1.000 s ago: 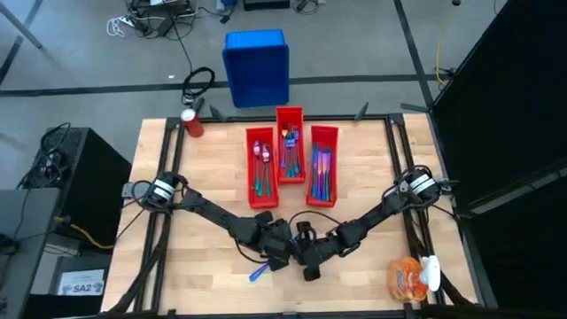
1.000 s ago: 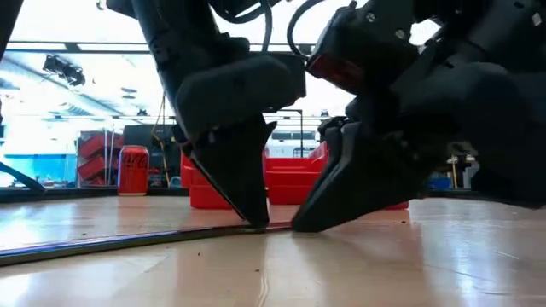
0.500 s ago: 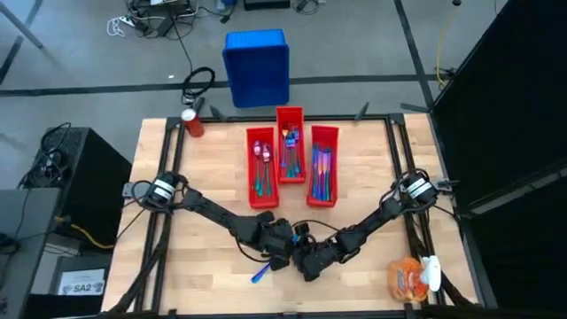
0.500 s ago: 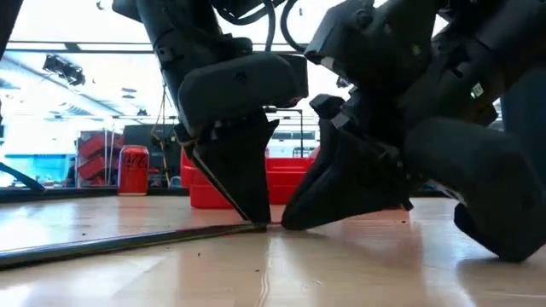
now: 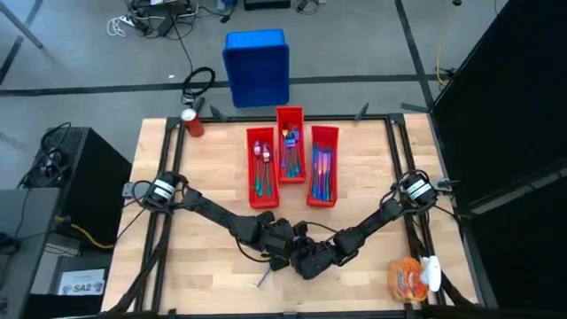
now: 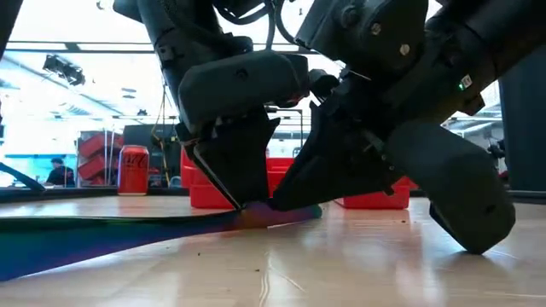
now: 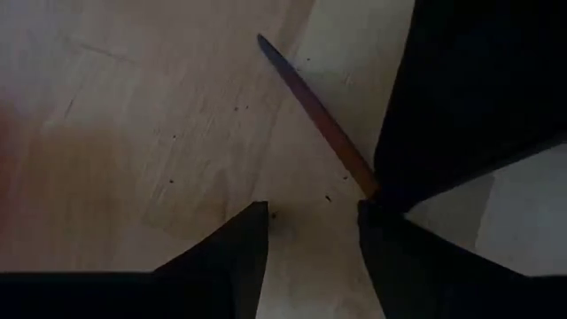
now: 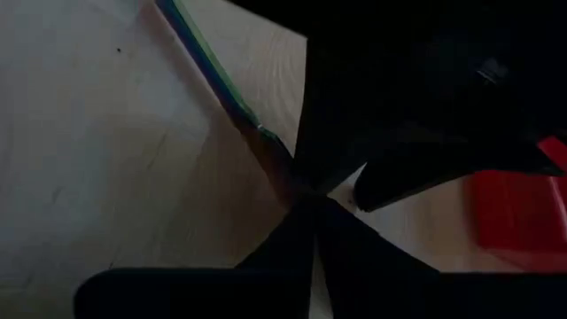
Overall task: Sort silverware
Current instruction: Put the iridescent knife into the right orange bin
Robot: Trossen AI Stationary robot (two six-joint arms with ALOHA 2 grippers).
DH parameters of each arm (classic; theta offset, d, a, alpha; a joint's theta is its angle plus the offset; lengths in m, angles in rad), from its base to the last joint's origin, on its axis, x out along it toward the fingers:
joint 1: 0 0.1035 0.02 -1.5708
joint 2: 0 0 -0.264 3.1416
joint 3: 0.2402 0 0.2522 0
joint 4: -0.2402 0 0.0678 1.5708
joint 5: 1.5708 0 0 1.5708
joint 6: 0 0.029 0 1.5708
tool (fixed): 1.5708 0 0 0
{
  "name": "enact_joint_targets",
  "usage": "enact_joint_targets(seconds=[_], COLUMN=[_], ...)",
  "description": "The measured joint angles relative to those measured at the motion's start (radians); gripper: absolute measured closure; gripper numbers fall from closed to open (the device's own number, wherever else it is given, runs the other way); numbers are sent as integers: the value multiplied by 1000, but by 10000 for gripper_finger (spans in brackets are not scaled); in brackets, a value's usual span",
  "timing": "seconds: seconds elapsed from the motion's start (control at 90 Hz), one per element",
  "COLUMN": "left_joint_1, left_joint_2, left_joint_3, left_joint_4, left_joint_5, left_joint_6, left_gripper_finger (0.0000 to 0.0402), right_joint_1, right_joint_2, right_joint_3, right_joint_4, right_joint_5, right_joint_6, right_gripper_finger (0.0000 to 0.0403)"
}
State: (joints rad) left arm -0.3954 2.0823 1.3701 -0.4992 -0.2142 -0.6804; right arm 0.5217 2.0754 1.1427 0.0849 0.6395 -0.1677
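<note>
- Silverware piece (image 6: 128, 228): one slim iridescent utensil held tilted just off the table (image 5: 204, 177) in the right gripper's fingertips, near the front edge, centre. We can't tell from any view whether it's a knife, fork or spoon.
- Low view shows its long shaft running toward the camera, teal to purple, with the far end at both sets of fingertips.
- Rest of the silverware sits in three red bins (image 5: 290, 155) at table centre, well apart from the loose piece.
- Left gripper (image 7: 310, 221): down at the table, tips at the utensil's end. Its wrist view shows the fingers spread with a clear gap, utensil running out beyond the gap and not pinched. We read it as released.
- Right gripper (image 8: 312, 206): tips touching the same end of the utensil, right next to the left gripper. Its wrist view shows the fingers meeting at a point on the shaft, so probably clenched on the silverware piece; the view is dark, so we hedge on how firm the grasp is.
- In the high view both arms meet in a V at front centre, with the grippers touching or nearly so.
- Also around: red soda can (image 5: 191, 122) at the table's back left corner, blue crate (image 5: 256, 66) on the floor behind the table, orange bag (image 5: 409, 278) at the front right corner.
</note>
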Motion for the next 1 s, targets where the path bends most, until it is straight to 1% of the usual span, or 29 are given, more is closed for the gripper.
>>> enact_joint_targets(seconds=[0.4, 0.5, 0.611, 0.867, 1.0], left_joint_1=[3, 3, 3, 3, 2], left_joint_2=[0, 0, 0, 0, 0], left_joint_3=[0, 0, 0, 0, 0], left_joint_4=[0, 0, 1, 11, 25], left_joint_5=[4, 4, 4, 17, 21], left_joint_6=[15, 15, 15, 16, 21], left_gripper_finger=[241, 241, 241, 241, 241], right_joint_1=[-1, -1, -2, -4, -16], right_joint_2=[-2, -2, -3, -4, -4], right_joint_3=[1, 1, 2, 2, 2], right_joint_4=[-19, -23, -38, -48, -50], right_joint_5=[-2, 0, 0, 5, 0], right_joint_6=[8, 8, 9, 9, 9], right_gripper_finger=[402, 396, 376, 308, 282])
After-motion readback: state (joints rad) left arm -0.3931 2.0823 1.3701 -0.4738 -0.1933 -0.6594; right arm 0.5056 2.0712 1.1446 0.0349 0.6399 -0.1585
